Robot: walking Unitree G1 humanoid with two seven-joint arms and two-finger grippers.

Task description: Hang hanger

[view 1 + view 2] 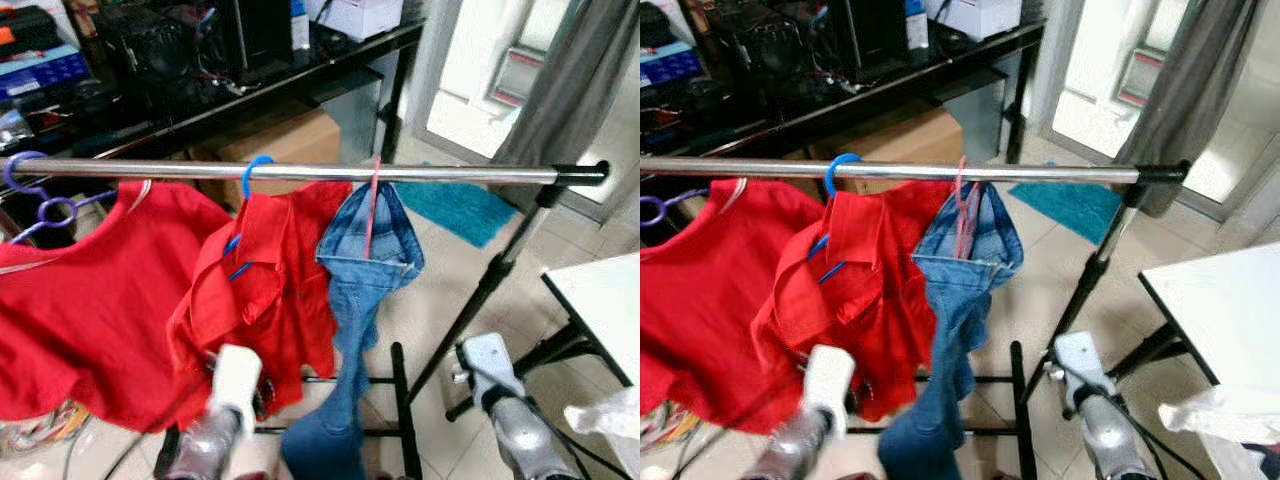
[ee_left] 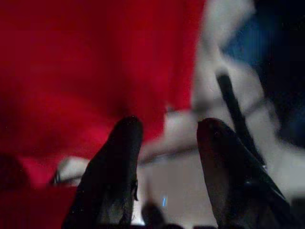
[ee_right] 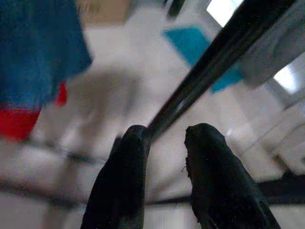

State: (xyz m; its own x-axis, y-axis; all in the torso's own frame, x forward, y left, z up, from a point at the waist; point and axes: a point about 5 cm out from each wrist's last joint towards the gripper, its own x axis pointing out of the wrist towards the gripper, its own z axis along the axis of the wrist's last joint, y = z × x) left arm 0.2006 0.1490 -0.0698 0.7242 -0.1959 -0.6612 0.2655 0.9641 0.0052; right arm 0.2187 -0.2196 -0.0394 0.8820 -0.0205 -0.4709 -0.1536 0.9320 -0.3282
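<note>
three garments on a shiny steel rail [image 1: 300,171], both arms low beneath it.

big red shirt [image 1: 90,300] hangs on a purple hanger [image 1: 40,205], a crumpled red top [image 1: 265,285] on a blue hanger [image 1: 255,170], and folded denim jeans [image 1: 365,290] on a thin pink hanger [image 1: 373,205]; bare rail runs to the black end cap. a black slanted leg crosses by the right gripper [image 3: 164,143]; it and the left gripper [image 2: 164,138] are parted, empty.
</note>
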